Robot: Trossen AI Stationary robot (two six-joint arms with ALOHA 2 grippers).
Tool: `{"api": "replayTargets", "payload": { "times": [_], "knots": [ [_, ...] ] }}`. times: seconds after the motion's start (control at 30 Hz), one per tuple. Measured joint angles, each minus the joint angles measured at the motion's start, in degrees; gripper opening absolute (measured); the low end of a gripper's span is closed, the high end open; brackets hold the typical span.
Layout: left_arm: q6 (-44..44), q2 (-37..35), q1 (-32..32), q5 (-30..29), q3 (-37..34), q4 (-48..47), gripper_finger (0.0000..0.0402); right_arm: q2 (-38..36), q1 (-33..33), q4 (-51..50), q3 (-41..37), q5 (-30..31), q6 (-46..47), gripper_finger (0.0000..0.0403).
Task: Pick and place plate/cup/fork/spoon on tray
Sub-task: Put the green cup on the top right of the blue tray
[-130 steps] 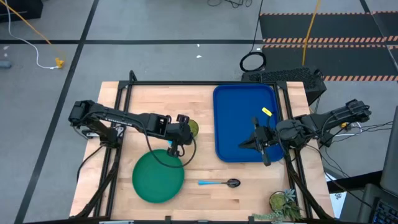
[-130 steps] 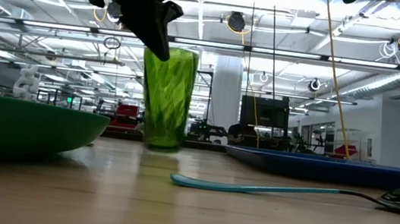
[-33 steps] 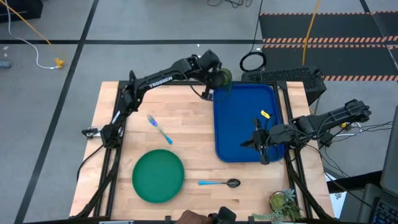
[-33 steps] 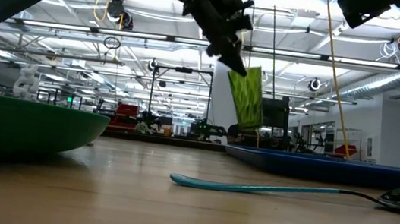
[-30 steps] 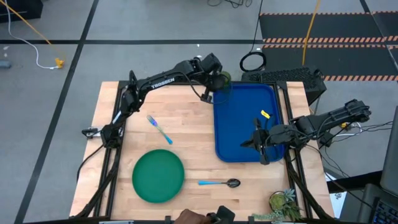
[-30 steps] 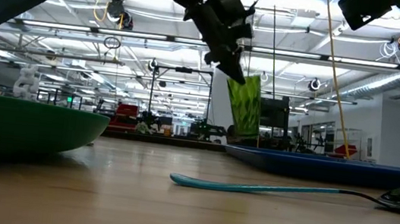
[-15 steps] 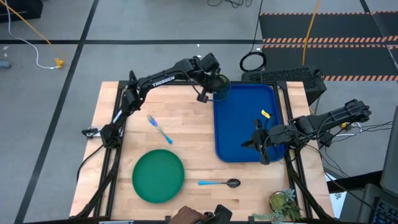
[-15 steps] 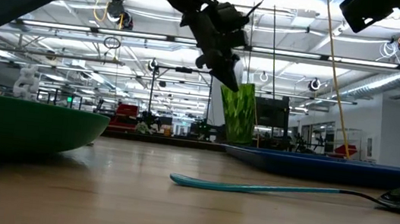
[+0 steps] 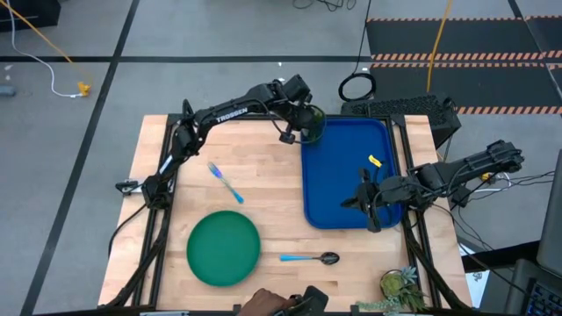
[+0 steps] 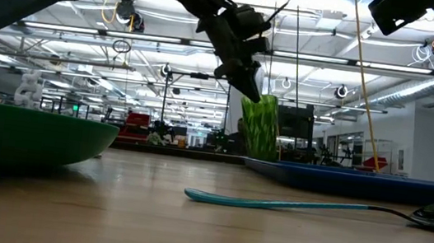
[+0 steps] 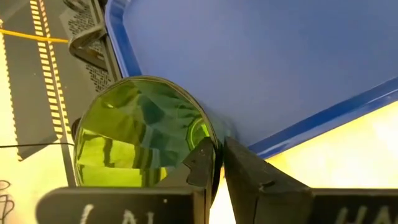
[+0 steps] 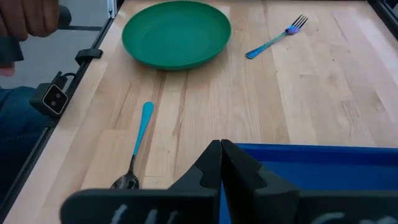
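Observation:
My left gripper [image 9: 299,121] is shut on the olive-green cup [image 9: 312,125] over the far left corner of the blue tray [image 9: 342,175]. In the low view the cup [image 10: 259,127] stands nearly upright with its base down at the tray's rim [image 10: 343,177]. My right gripper [image 9: 368,204] is shut and empty above the tray's near right part. The green plate [image 9: 224,248] lies near the table's near edge. The fork [image 9: 226,183] lies to the left of the tray. The spoon [image 9: 309,258] lies on the wood right of the plate. My left gripper holds the cup's rim wall [image 11: 208,134], one finger [image 11: 200,163] inside the cup and one finger [image 11: 245,169] outside it. The fingers come from above, slanting down. The cup hangs nearly upright below them; whether its base touches the tray floor I cannot tell.
A small potted plant [image 9: 402,285] stands at the table's near right corner. A person's hand [image 9: 281,304] shows at the near edge, and also in the right wrist view [image 12: 28,18]. A small yellow piece [image 9: 378,159] lies on the tray.
My left gripper has gone down over the tray's far left corner with the cup. The cup, tilted and well above the tray a second ago, now stands nearly upright with its base at the rim's height.

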Motion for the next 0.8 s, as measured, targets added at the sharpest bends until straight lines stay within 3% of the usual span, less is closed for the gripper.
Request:
{"api": "replayTargets", "payload": {
  "times": [0.63, 0.8],
  "knots": [
    [-0.87, -0.02, -1.64, -1.13, 0.00, 1.95, 0.0039, 0.00, 0.00, 0.00, 0.00, -0.02, 0.00, 0.0000],
    [-0.74, -0.08, -1.71, -4.22, -0.79, 3.69, 0.0063, 0.00, 0.01, 0.00, 0.00, -0.22, 0.00, 0.0000]
  ]
}}
